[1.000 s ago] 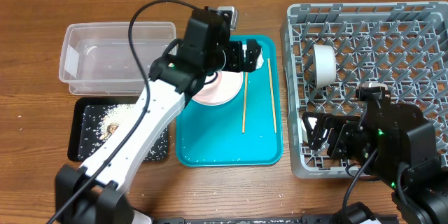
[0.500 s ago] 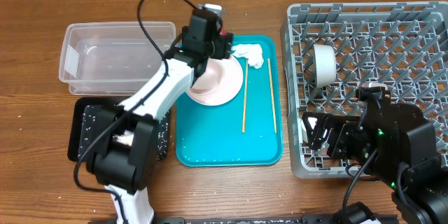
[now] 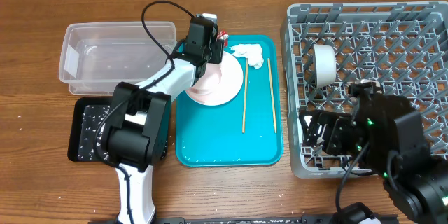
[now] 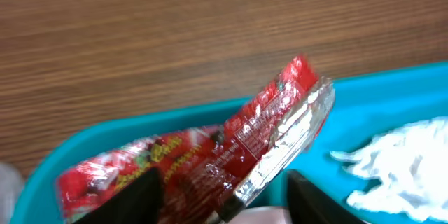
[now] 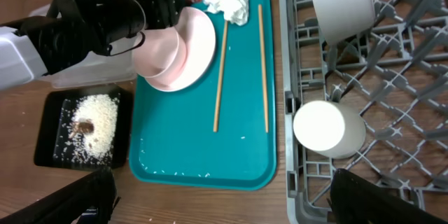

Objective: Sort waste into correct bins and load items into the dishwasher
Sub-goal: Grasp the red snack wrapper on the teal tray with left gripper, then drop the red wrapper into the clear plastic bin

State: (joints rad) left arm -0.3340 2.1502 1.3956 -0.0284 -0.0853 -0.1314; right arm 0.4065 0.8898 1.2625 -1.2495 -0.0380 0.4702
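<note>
A red snack wrapper point(image 4: 210, 155) leans on the far left rim of the teal tray point(image 3: 231, 150). My left gripper point(image 4: 224, 206) is open, one finger on each side of the wrapper; overhead it is at the tray's far left corner point(image 3: 218, 38). A crumpled white tissue point(image 3: 250, 54) lies beside it. A pink bowl on a pink plate and two chopsticks point(image 3: 244, 98) lie on the tray. Rice and a brown scrap point(image 5: 85, 126) fill the black tray point(image 3: 78, 136). The clear tub point(image 3: 115, 56) holds nothing. My right gripper point(image 3: 318, 136) is open and empty at the rack's near left corner.
The grey dish rack point(image 3: 392, 14) fills the right side, with a grey bowl point(image 3: 323, 66) on edge and a white cup point(image 5: 327, 127) inside. Stray rice grains lie along the teal tray's near edge point(image 5: 196, 173). The left arm reaches across the black tray and the plate.
My left gripper has swung left from above the tissue to the tray's far left corner, at the red wrapper. The right arm has barely moved.
</note>
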